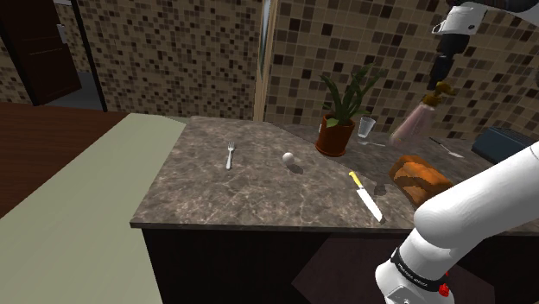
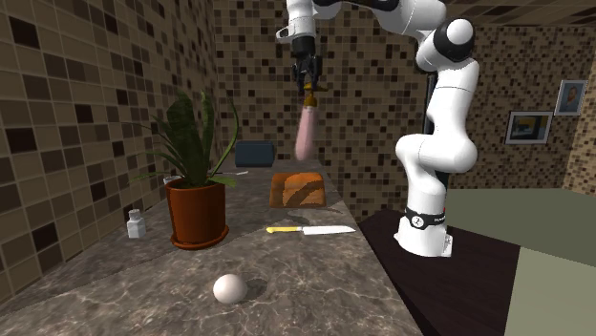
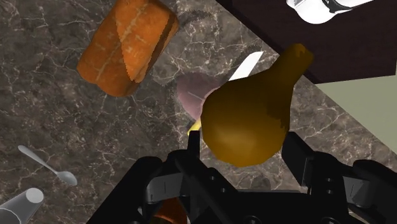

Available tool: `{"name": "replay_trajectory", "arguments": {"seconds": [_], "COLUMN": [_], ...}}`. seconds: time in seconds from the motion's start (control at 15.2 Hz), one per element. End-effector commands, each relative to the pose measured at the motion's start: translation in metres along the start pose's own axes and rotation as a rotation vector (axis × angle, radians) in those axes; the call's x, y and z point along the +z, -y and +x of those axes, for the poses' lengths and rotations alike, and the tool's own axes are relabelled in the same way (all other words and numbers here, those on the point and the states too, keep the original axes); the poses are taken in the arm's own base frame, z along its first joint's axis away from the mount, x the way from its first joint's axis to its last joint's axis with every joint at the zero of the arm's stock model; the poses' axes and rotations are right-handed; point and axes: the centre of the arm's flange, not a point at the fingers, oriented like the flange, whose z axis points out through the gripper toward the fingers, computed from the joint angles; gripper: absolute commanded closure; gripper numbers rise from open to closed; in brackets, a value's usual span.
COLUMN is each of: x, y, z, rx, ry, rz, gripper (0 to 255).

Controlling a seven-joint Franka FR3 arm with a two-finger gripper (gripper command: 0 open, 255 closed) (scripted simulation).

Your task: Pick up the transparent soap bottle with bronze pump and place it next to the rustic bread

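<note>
Mosaic-tiled walls backed the dark marbled worktop (image 1: 250, 186), above which the black gripper (image 2: 309, 84) was clamped on the rounded bronze pump (image 3: 251, 118) of a pale translucent soap bottle (image 2: 306, 134), held aloft near the crusty bread (image 1: 419, 177). In the wrist view, the pump hid most of the bottle. A yellow-handled knife (image 1: 366, 195) and potted plant (image 1: 337, 129) were nearby.

No writing is legible; the arm's base band (image 2: 420, 220) carries unreadable white marks.
</note>
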Motion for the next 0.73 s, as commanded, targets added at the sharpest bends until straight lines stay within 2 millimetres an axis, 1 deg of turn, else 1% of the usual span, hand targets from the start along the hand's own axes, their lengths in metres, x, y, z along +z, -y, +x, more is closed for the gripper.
{"name": "replay_trajectory", "arguments": {"seconds": [0.0,0.66], "x": [0.011,0.064], "y": [-0.001,-0.004], "z": [0.001,0.006], "rx": [0.000,0.000], "ry": [-0.001,-0.001], "rz": [-0.001,-0.001], "gripper": [255,255]}}
